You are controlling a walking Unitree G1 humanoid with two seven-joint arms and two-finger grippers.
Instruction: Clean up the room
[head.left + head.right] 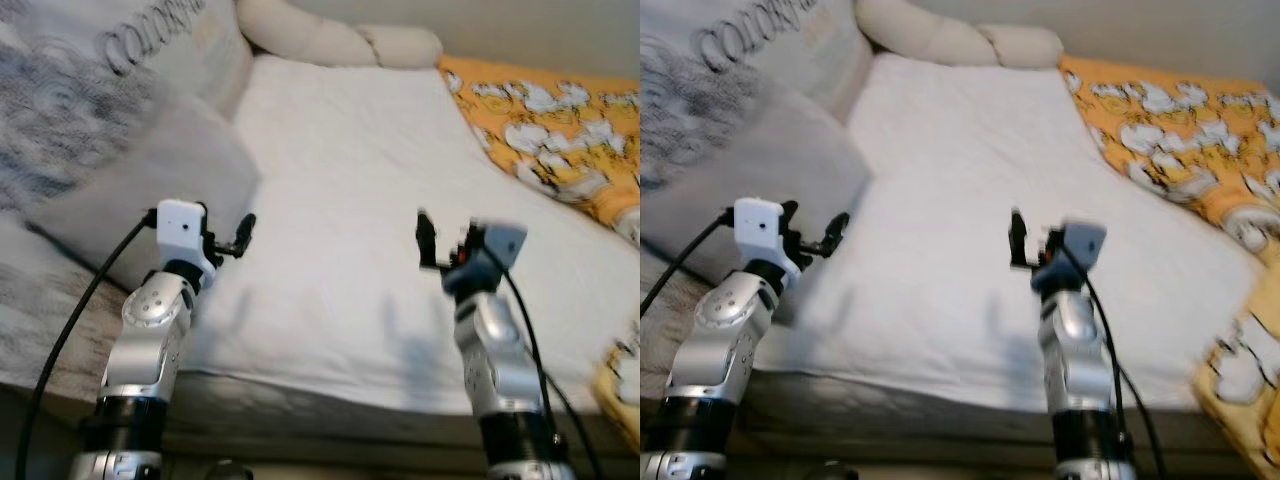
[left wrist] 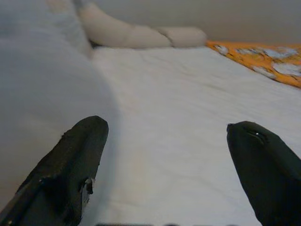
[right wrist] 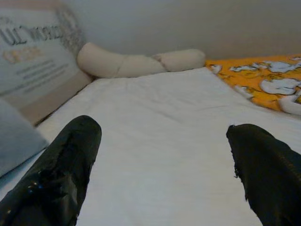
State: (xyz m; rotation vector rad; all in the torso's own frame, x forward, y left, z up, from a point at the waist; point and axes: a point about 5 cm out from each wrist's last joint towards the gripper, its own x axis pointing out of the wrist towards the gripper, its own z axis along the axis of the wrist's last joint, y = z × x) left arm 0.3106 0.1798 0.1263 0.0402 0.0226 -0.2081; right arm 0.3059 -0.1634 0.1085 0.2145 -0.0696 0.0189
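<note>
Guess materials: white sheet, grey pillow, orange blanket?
White sheet: woven fabric, probably cotton, matte, with soft creases. Grey pillow: stuffed cloth, matte; it bulges and has rounded corners. Orange blanket: printed textile with white figures, lying in folds; fibre can't be told.

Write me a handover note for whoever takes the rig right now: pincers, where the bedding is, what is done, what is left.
Left pincer: open, empty, raised over the white sheet beside the grey pillow.
Right pincer: open, empty, held over the middle of the sheet.
Bedding: grey pillow at the bed's left edge, printed cushion behind it, beige bolster along the head, orange patterned blanket bunched on the right side.
Done: nothing that I can tell; no item is held.
Left: probably straightening the pillow and blanket.
</note>
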